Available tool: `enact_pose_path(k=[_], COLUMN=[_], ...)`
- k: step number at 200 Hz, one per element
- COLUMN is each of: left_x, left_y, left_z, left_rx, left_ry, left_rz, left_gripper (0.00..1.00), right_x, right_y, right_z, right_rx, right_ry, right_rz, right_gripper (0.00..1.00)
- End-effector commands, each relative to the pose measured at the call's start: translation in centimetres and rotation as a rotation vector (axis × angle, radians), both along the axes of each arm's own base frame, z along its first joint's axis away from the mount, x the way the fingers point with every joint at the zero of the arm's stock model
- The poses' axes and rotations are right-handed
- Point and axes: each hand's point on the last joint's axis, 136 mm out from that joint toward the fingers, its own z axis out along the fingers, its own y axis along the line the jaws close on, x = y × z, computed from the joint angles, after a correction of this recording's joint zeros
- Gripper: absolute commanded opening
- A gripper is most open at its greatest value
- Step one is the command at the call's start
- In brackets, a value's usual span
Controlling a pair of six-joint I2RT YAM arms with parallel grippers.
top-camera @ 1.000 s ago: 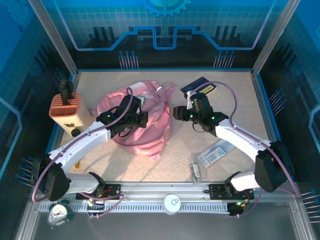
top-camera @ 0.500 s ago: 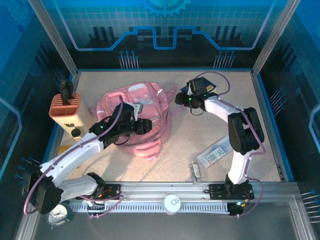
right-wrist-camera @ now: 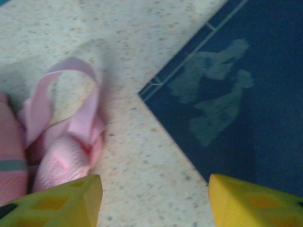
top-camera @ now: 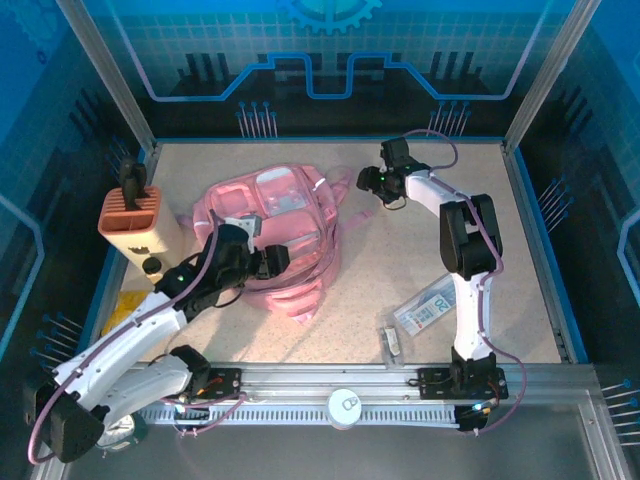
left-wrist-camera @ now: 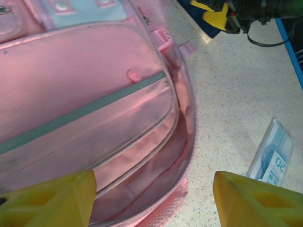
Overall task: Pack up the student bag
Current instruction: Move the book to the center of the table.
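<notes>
The bag (top-camera: 275, 235) lies left of centre on the table (top-camera: 380, 270), its front pocket gaping. The left gripper (left-wrist-camera: 154, 201) hangs over it, spread wide and empty. The right gripper (right-wrist-camera: 154, 201), wide and empty, sits near the far edge by a strap (right-wrist-camera: 71, 94) and a dark blue flat item (right-wrist-camera: 227, 94). A packet (left-wrist-camera: 273, 156) reading "20" lies toward the near-right corner, with bare table between it and the bag.

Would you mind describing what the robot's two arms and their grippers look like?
Both the left arm and the right arm have white shells with black joints, and a thin purple cable loops along each. A small green light glows near each wrist. The left gripper and right gripper have chunky yellow wedge-shaped fingers.
</notes>
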Motion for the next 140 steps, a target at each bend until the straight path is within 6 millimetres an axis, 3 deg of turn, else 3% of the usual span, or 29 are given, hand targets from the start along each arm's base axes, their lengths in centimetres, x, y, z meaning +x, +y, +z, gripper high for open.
enact_pose_path(k=[1,67,96,140], left_x=[-0.7,-0.8,-0.5,0.2], left_y=[1.9,4.0,3.8,2.9], left_z=[-1.1,-0.8,-0.3,1.6], left_rx=[0.029,0.082,0.077,0.050], left_ry=[0.028,0.035,0.040,0.048], left_rz=[0.081,0.150,0.155,0.138], left_gripper=[0.69,0.76,0.78,0.80], right_x=[-0.1,-3.5,-6.6,-12.9], right_y=[-1.9,-2.8,-3.6,-4.1], right_z=[-1.9,-3.8,-4.2,-4.1], right_rx=[0.002,-0.008,-0.001,0.050], right_ry=[0.077,0.174,0.188,0.209], right_rz=[-0.042,-0.023,-0.020,0.008], right_gripper=[0.61,0.61,0.61,0.60])
